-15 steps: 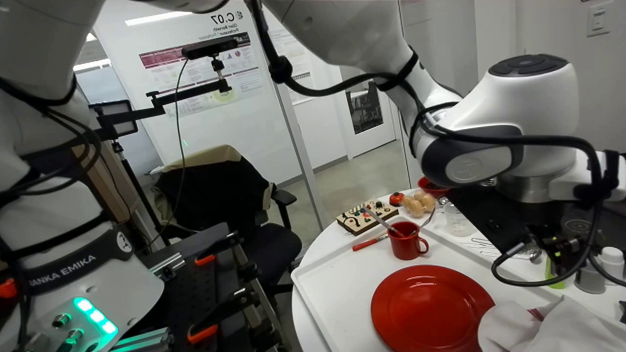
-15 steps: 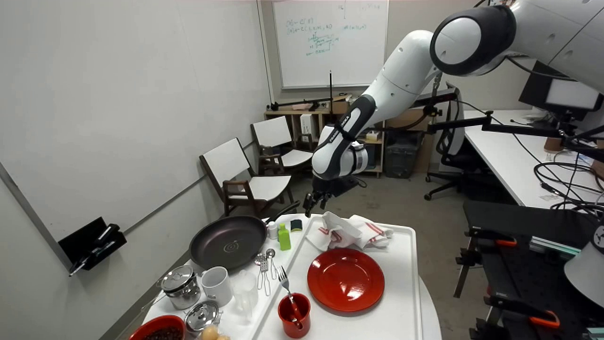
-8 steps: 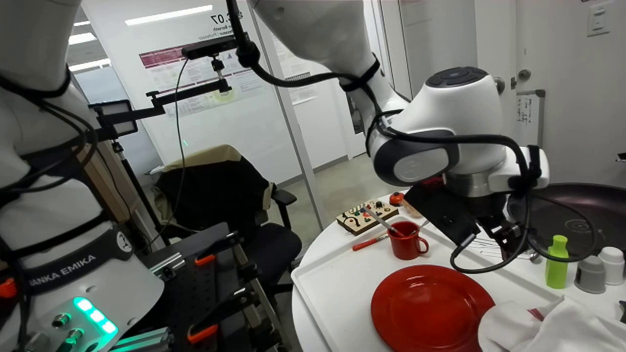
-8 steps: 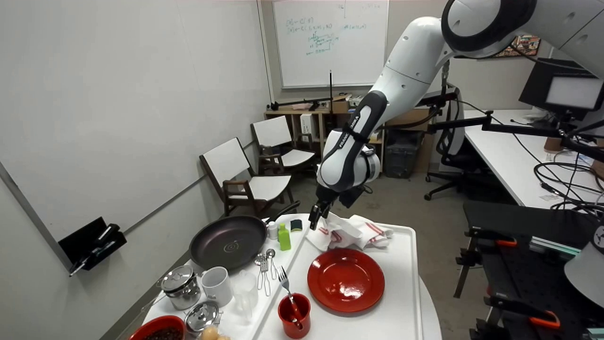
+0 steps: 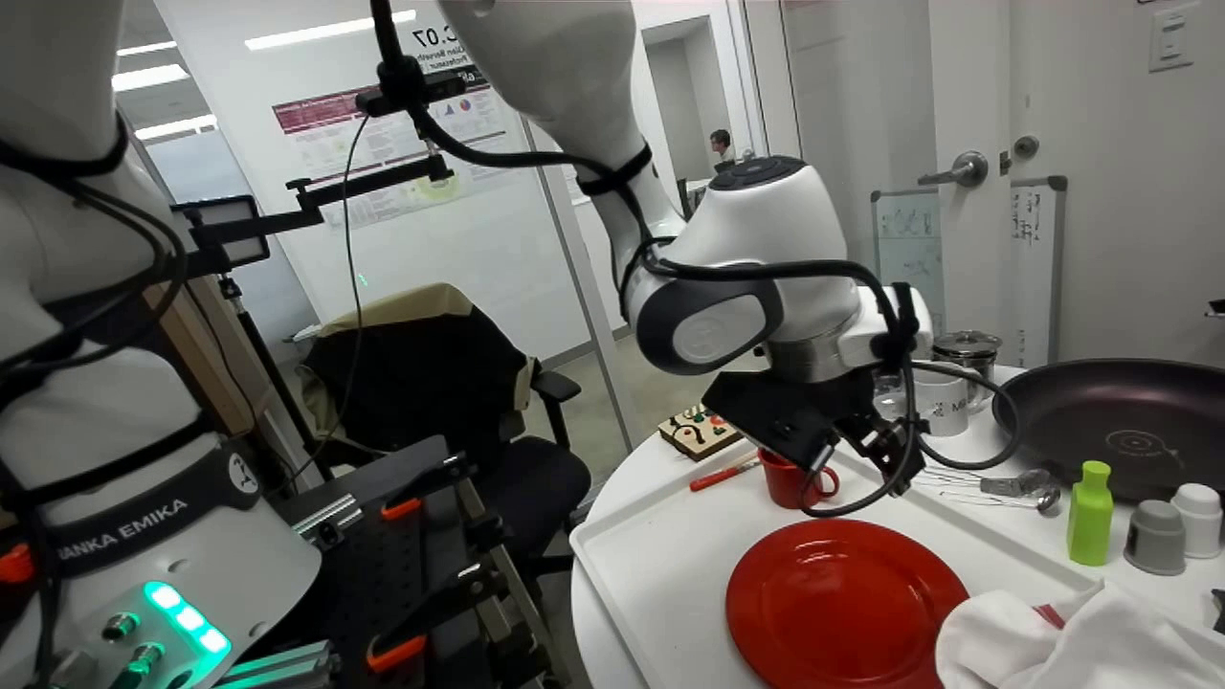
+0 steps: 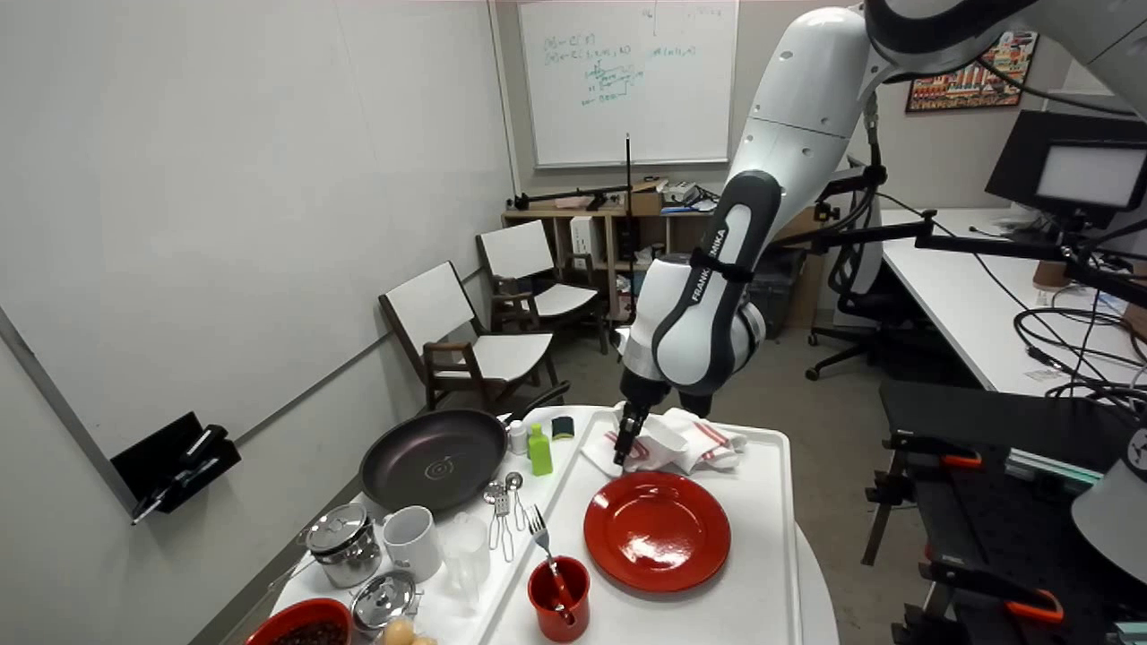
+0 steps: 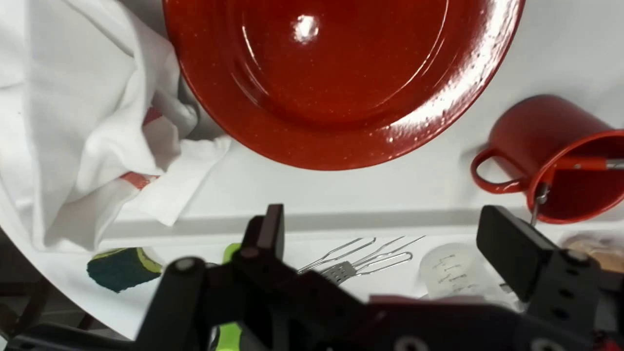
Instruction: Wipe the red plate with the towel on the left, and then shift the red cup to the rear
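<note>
The red plate (image 5: 842, 603) lies flat on the white tray (image 5: 622, 584); it also shows in the wrist view (image 7: 336, 73). The white towel (image 6: 668, 443) with red stripes is crumpled beside the plate; it fills the left of the wrist view (image 7: 87, 107). The red cup (image 6: 560, 614) stands upright on the tray with cutlery in it; it is at the right of the wrist view (image 7: 541, 126). My gripper (image 7: 385, 219) is open and empty. It hovers above the tray's long edge, between the towel and the cup, apart from both. In an exterior view the gripper (image 6: 621, 455) partly covers the towel.
Beside the tray stand a green bottle (image 5: 1089, 517), metal utensils (image 6: 502, 520), a clear measuring cup (image 7: 453, 273), a white mug (image 6: 412, 542), a large pan (image 6: 435, 461) and a sponge (image 7: 124, 268). A red-handled utensil (image 5: 724, 475) lies by the cup.
The arm has swung across from beyond the tray's towel end to above the tray edge near the plate. Towel, plate and cup have not moved.
</note>
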You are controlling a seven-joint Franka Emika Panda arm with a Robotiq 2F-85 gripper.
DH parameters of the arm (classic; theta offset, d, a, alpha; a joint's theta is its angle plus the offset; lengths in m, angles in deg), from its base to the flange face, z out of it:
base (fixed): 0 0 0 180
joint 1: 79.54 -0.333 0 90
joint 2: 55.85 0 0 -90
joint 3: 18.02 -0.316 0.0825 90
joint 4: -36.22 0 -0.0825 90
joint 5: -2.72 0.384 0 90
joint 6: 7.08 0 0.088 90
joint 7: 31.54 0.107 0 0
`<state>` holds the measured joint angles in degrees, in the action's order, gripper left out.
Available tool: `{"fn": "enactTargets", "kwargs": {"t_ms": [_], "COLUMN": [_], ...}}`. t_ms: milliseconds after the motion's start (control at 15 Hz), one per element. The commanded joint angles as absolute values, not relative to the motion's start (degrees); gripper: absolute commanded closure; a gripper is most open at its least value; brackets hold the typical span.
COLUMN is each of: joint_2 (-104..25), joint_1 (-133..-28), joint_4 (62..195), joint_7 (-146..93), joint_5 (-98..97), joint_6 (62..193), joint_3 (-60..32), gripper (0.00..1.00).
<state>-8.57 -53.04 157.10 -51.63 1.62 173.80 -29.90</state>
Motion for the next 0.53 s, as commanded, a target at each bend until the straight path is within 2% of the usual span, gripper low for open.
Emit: {"fn": "enactTargets", "kwargs": {"t_ms": [0, 467], "joint_2": [-12.6, -15.0], "joint_1": [-55.2, -62.8], "joint_4": [164.7, 171.0], "joint_7": [-50.4, -48.5], "joint_5": [-2.6, -6.5], "joint_6": [178.1, 179.4], "joint_3": [-29.1, -26.2], "gripper": [0.00, 0.00]}}
